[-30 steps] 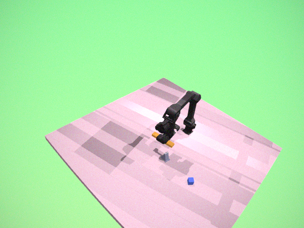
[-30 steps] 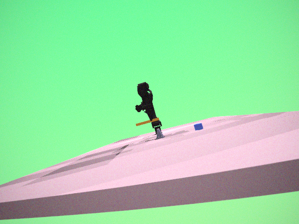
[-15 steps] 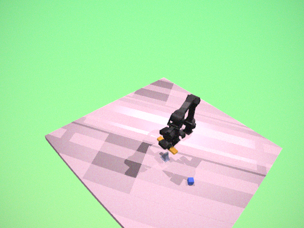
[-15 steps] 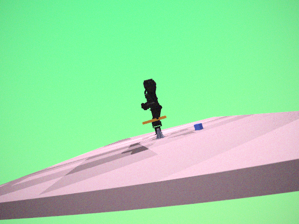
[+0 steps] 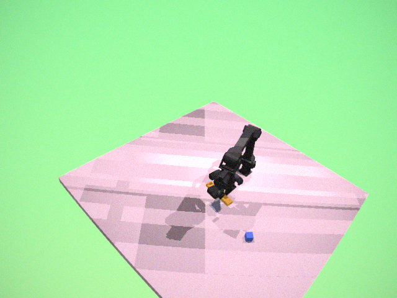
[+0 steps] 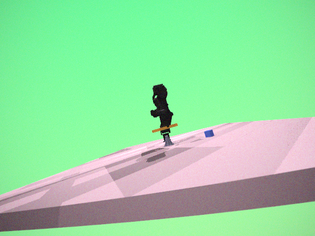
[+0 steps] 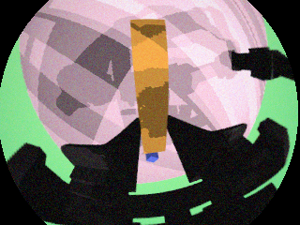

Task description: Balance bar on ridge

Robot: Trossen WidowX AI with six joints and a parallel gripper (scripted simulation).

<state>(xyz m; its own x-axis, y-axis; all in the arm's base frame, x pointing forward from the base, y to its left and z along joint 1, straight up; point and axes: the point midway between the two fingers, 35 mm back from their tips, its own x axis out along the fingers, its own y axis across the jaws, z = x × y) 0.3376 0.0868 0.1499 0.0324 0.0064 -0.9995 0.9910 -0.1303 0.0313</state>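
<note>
My gripper [image 5: 216, 194] [image 6: 166, 127] [image 7: 153, 119] is shut on the orange bar [image 5: 227, 200] [image 6: 155, 131] [image 7: 150, 56], near its middle, with both ends sticking out. The bar is in the air, clear of the table and above the ridge's height. In the exterior view it slants about as the table does, so it looks roughly level. The grey-blue ridge [image 5: 216, 206] [image 6: 168, 141] stands on the table, just below the gripper in the exterior view, with a gap between it and the bar. The ridge is not visible in the wrist view, where the bar covers the middle.
A blue cube [image 5: 249, 236] [image 6: 208, 133] [image 7: 152, 158] lies on the pink table [image 5: 269, 266] [image 6: 216, 167], to the right of the ridge in the top and exterior views. The arm's base stands behind the ridge in the top view. Shadows of the arm cross the table.
</note>
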